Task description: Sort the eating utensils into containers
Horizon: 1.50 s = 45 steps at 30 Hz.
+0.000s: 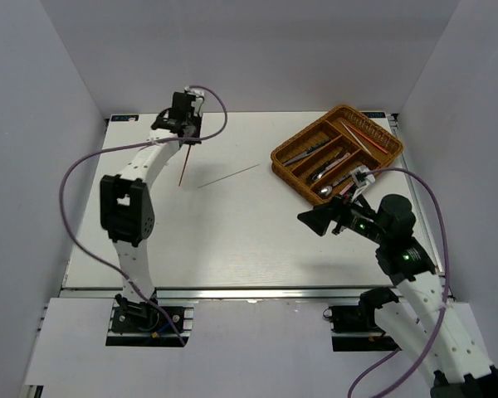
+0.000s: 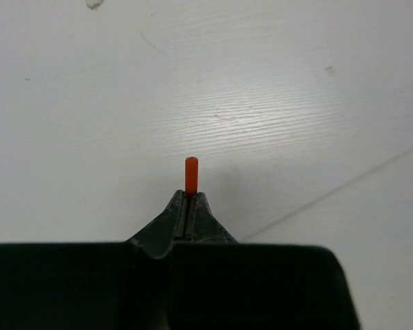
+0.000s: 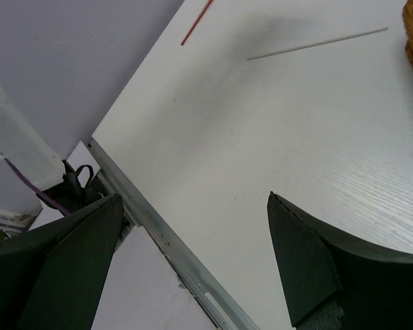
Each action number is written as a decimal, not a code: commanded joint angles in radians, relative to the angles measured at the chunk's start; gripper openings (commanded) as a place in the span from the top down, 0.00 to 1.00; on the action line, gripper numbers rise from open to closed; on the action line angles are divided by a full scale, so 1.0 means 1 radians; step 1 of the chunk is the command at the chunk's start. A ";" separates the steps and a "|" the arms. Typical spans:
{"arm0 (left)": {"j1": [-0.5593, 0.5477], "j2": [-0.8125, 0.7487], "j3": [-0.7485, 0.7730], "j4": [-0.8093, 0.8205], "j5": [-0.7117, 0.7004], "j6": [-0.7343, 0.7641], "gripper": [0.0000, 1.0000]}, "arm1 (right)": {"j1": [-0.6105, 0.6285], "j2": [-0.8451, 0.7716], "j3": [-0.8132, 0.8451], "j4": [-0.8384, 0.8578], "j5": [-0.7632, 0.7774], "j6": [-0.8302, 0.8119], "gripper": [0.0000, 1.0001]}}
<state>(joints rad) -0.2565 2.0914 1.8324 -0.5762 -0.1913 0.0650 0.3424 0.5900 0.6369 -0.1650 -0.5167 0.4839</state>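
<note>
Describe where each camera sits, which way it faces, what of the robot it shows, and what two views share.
Top external: above and behind the bases, looking down on the table; the left arm and right arm show, with the wicker tray far right.
Left wrist: on the left arm, looking down past the left gripper, shut on the red chopstick.
Right wrist: raised, facing leftward across the table; the right gripper, open, frames it.
Shared: the pale chopstick lies in all three.

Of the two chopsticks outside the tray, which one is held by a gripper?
The red chopstick: the left gripper is shut on one end of it. The pale chopstick lies free on the table, with no gripper touching it.
</note>
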 commanded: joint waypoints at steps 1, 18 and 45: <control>-0.003 -0.282 -0.088 0.042 0.094 -0.259 1.00 | 0.021 0.086 -0.066 0.235 -0.048 0.113 0.11; -0.234 -1.021 -0.918 0.569 0.171 -0.952 1.00 | 0.466 0.756 0.463 0.317 0.316 0.067 0.20; -0.236 -1.143 -0.760 0.030 -0.090 -0.527 0.02 | 0.115 1.194 1.078 -0.223 0.604 -0.836 1.00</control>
<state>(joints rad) -0.4919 1.0058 1.0832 -0.3805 -0.2169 -0.6247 0.5808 1.7321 1.6264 -0.2420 -0.0570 -0.0475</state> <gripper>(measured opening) 0.979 0.109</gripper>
